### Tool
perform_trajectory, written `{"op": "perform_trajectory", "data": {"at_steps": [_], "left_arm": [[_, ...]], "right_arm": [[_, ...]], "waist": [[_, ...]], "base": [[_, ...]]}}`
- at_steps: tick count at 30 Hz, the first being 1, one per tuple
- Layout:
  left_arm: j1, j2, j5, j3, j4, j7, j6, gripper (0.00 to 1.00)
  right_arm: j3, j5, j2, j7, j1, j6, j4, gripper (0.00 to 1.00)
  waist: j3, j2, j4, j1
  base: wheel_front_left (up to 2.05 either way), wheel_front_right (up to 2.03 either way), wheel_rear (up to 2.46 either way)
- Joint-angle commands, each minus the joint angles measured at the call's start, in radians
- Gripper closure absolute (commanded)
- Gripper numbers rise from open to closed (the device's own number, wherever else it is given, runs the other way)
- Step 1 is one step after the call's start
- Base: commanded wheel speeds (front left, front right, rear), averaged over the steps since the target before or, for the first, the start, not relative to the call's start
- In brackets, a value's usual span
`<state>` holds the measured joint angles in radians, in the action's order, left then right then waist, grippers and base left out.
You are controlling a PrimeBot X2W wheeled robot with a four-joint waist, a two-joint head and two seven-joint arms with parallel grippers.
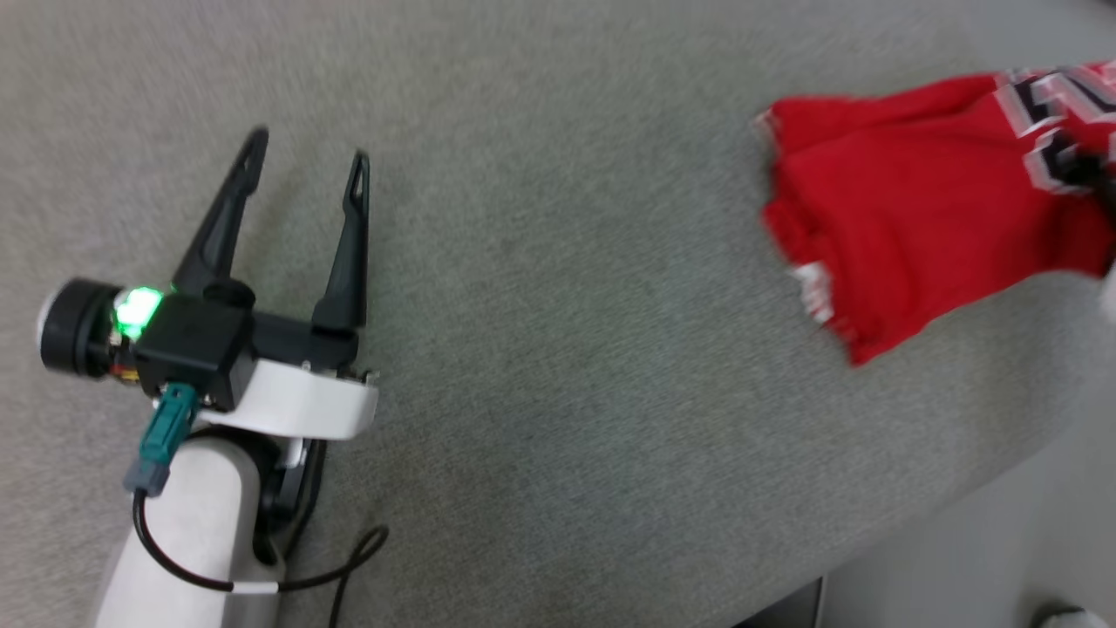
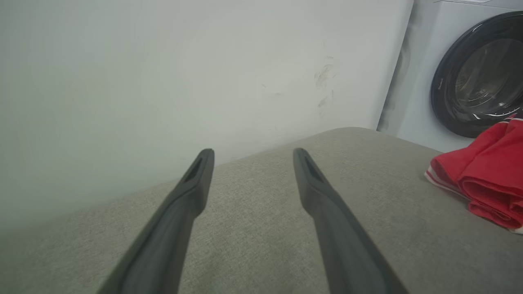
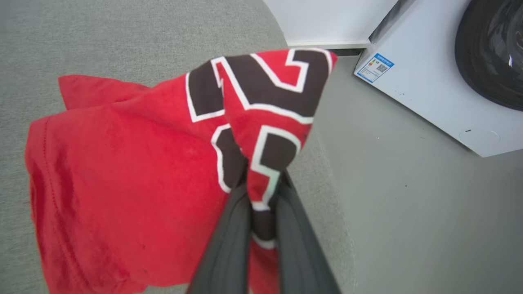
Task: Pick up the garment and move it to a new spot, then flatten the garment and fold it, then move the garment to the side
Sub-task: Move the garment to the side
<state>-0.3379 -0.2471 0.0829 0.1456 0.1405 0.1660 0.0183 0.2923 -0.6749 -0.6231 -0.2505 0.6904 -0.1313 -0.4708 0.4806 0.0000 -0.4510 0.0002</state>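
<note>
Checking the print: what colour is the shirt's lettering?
The shirt has black lettering, outlined white; clearest in right wrist view.

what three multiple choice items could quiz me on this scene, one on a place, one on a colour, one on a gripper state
1. Where is the garment relative to the left gripper?
A. between its fingers
B. to its right, apart from it
C. under its forearm

2. What colour is the lettering on the garment?
A. blue with a yellow outline
B. plain green
C. black with a white outline

3. How is the right gripper?
A. shut on the garment
B. open above the garment
C. open, touching nothing

Answers:
1 B, the head view shows bare grey surface between the two.
2 C, the right wrist view shows black shapes edged in white.
3 A, its fingers pinch a fold of the red cloth.
</note>
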Motion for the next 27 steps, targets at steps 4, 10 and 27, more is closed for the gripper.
{"op": "perform_trajectory", "data": {"at_steps": [4, 10, 27], "left_arm": [[-0.082, -0.016, -0.027, 0.028, 0.045, -0.032, 0.017, 0.0], [-0.139, -0.02, -0.042, 0.058, 0.077, -0.06, 0.032, 0.0], [-0.096, 0.012, 0.004, 0.081, 0.005, -0.007, 0.016, 0.0]], "right_arm": [[-0.05, 0.027, -0.05, 0.068, 0.083, 0.001, -0.11, 1.0], [-0.085, 0.084, -0.029, 0.176, 0.144, 0.001, -0.266, 1.0], [-0.281, 0.383, 0.059, 0.514, 0.259, 0.001, -0.572, 0.0]], "waist": [[0.152, 0.0, 0.027, -0.0002], [0.211, 0.0, 0.046, -0.0002], [0.13, 0.0, 0.092, -0.0002]], "base": [[0.0, 0.0, 0.0], [0.0, 0.0, 0.0], [0.0, 0.0, 0.0]]}}
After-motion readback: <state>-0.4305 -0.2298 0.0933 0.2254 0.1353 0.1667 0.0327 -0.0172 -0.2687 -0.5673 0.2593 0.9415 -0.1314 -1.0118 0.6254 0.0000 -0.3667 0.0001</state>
